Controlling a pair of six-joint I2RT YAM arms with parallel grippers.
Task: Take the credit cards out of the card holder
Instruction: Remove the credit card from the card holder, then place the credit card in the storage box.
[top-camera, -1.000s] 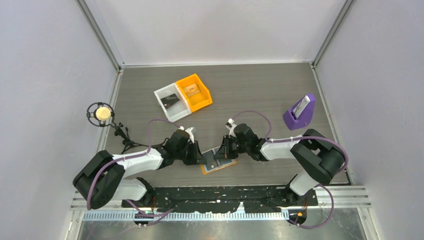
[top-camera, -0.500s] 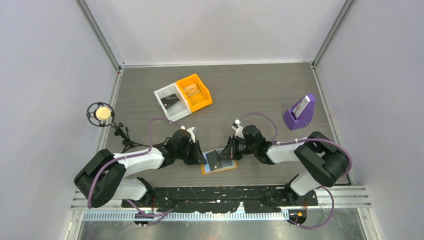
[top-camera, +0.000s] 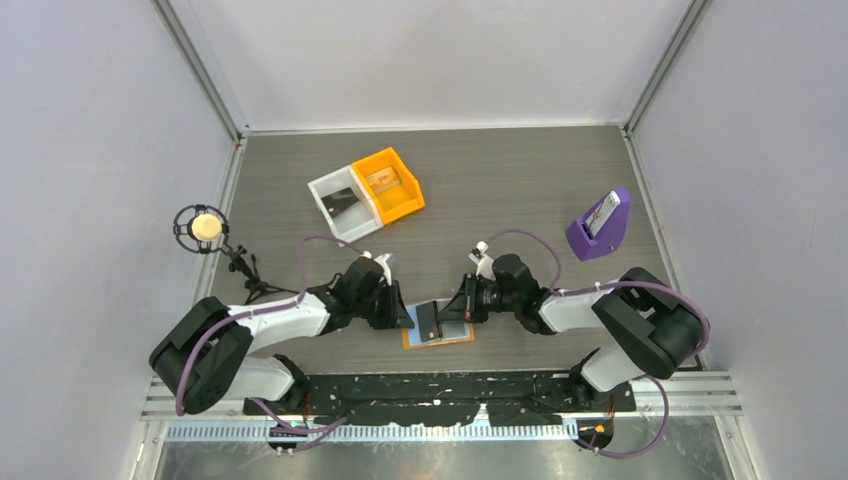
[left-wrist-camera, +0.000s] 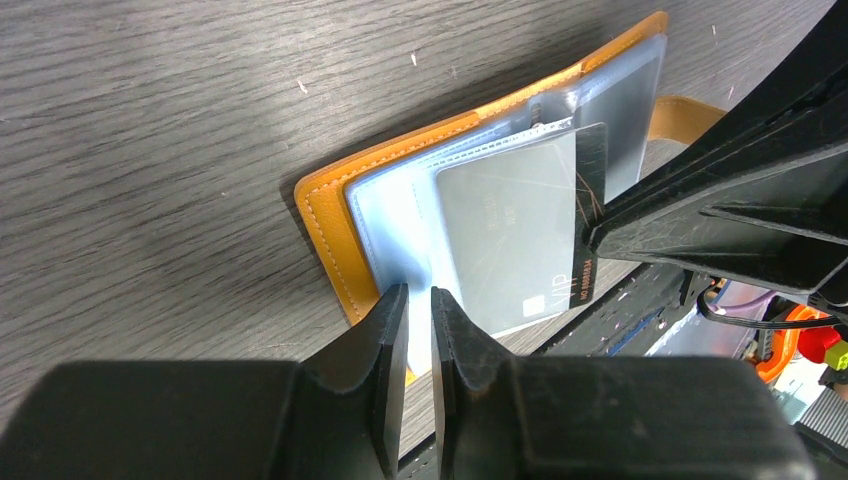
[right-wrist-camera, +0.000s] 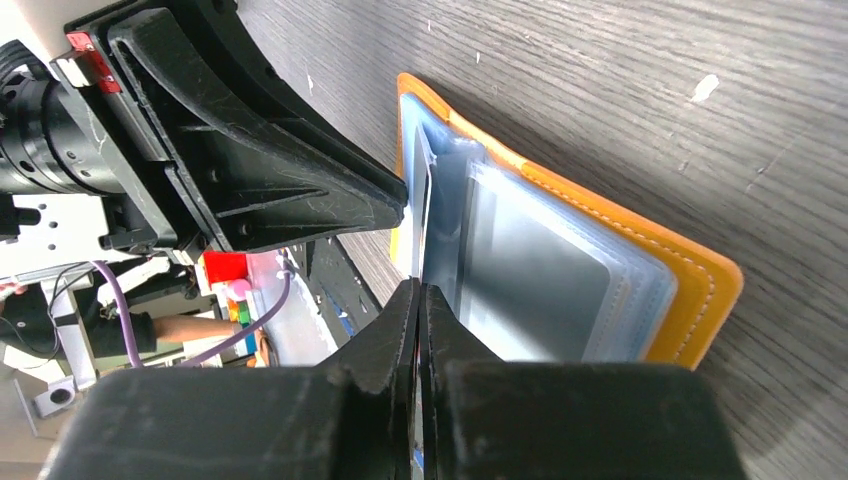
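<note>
Card holder (left-wrist-camera: 320, 232) open — left gripper (left-wrist-camera: 420, 297) rests on it, right gripper (right-wrist-camera: 418, 292) clamps card (left-wrist-camera: 500, 232).

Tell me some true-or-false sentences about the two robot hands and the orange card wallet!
1. The flat orange card holder lies open on the grey table. True.
2. The right hand pinches a grey card. True.
3. The left hand is wide open. False: it is only slightly open on the holder's blue sleeve.
4. The purple wedge stand sits inside the orange plastic bin. False: it stands apart, far to the right.
</note>
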